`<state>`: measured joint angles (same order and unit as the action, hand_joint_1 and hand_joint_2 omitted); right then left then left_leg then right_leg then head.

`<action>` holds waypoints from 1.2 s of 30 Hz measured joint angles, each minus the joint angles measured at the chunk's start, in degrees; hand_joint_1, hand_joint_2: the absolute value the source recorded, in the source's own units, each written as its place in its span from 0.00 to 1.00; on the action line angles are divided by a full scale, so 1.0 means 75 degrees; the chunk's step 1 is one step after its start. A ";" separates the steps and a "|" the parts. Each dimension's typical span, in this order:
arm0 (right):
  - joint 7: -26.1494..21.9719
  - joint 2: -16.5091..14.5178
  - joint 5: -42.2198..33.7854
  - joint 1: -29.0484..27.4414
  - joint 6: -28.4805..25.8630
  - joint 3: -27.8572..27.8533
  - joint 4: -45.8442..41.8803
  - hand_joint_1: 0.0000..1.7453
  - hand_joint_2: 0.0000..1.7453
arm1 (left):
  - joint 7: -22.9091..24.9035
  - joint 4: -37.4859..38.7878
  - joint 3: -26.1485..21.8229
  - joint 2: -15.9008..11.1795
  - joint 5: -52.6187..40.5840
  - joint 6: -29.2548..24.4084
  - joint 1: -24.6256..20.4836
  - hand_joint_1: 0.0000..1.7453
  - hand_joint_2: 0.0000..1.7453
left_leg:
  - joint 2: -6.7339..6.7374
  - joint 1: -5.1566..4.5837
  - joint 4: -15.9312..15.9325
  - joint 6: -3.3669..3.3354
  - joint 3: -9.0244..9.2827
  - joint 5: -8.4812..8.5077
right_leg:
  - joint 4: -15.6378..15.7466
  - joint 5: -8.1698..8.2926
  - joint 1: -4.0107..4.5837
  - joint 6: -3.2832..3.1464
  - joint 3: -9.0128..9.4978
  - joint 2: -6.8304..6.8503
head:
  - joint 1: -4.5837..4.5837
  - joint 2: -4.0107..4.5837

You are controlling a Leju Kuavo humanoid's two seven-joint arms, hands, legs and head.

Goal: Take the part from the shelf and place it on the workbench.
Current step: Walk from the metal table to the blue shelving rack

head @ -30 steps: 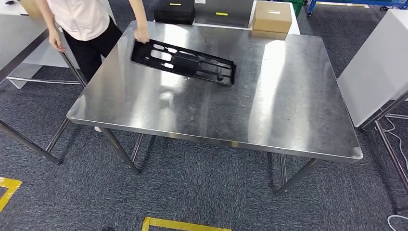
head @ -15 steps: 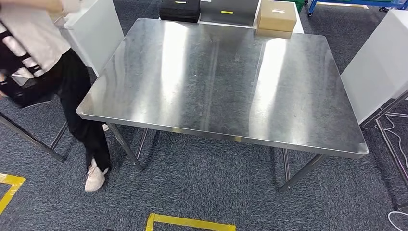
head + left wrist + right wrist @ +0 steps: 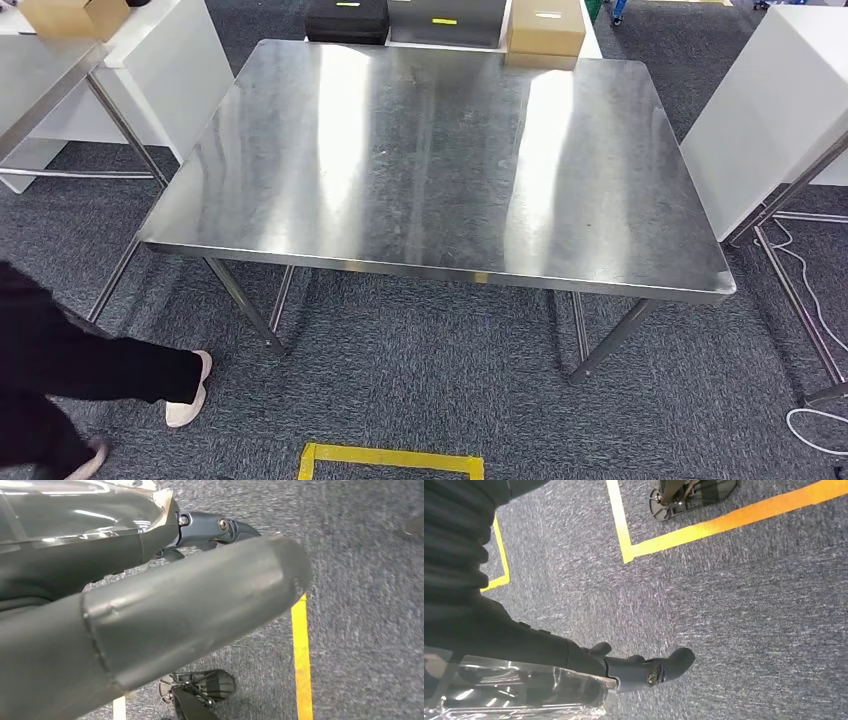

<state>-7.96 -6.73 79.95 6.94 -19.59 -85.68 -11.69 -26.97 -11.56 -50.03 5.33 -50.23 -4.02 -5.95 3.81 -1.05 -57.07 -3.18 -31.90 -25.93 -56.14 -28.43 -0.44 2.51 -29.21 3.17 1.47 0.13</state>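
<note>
The steel workbench (image 3: 430, 150) stands in front of me in the head view, its top bare and shiny. My left hand (image 3: 190, 605) hangs over the grey carpet, its thick thumb and dark fingers stretched out with nothing in them. My right hand (image 3: 574, 660) also hangs over the carpet, fingers extended and holding nothing.
A person's leg and shoe (image 3: 150, 385) are at the lower left, beside the bench. A black case (image 3: 345, 18), a grey box (image 3: 445, 18) and a cardboard box (image 3: 545, 25) stand behind the bench. White cabinets (image 3: 770, 110) flank it. Yellow tape (image 3: 390, 460) marks the floor.
The person lifted the black part off the workbench and carried it away to the left; now only their leg shows. The camera has shifted a little.
</note>
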 joint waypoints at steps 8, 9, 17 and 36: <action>0.0020 -0.0003 -0.0039 -0.0013 0.0025 0.0000 0.0000 0.00 1.00 | 0.0007 0.0000 -0.0002 0.0001 -0.0012 0.0012 0.0031 0.00 0.00 | -0.0466 0.0187 -0.1940 0.0366 -0.0771 -0.1155 | 0.0023 0.0221 -0.0072 -0.0384 -0.0082 -0.0528 | 0.0047 0.0000; 0.0022 -0.0005 -0.0047 -0.0021 0.0025 0.0000 0.0000 0.00 1.00 | 0.0009 0.0000 -0.0003 0.0000 -0.0012 0.0012 0.0044 0.00 0.00 | -0.0479 0.0205 -0.2105 0.0384 -0.0825 -0.1157 | 0.0008 0.0225 -0.0068 -0.0386 -0.0097 -0.0609 | 0.0049 0.0000; 0.0023 -0.0003 -0.0055 0.0002 0.0075 0.0000 0.0000 0.00 1.00 | 0.0005 0.0000 -0.0004 0.0000 -0.0007 0.0002 0.0072 0.00 0.00 | -0.0982 0.0263 -0.0070 0.0263 0.0185 -0.0240 | -0.0064 0.0334 -0.0042 -0.0177 -0.0307 -0.1258 | 0.0039 0.0000; 0.0426 0.0039 0.0200 -0.0032 -0.0144 0.0242 0.0000 0.00 0.00 | 0.0098 -0.0001 -0.0008 0.0025 -0.0173 0.0023 0.0054 0.00 0.00 | -0.0363 0.0260 -0.0650 0.0373 -0.0283 -0.0563 | -0.0108 0.0237 -0.0178 -0.0263 -0.0214 -0.0410 | -0.0028 0.0000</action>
<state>-4.76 -6.44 81.45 6.70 -20.68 -83.87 -11.69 -26.23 -11.57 -50.09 5.52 -51.53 -3.85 -5.55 1.09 0.90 -61.94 -0.39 -34.02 -30.15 -56.95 -26.66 -1.77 0.54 -30.82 0.09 1.26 0.13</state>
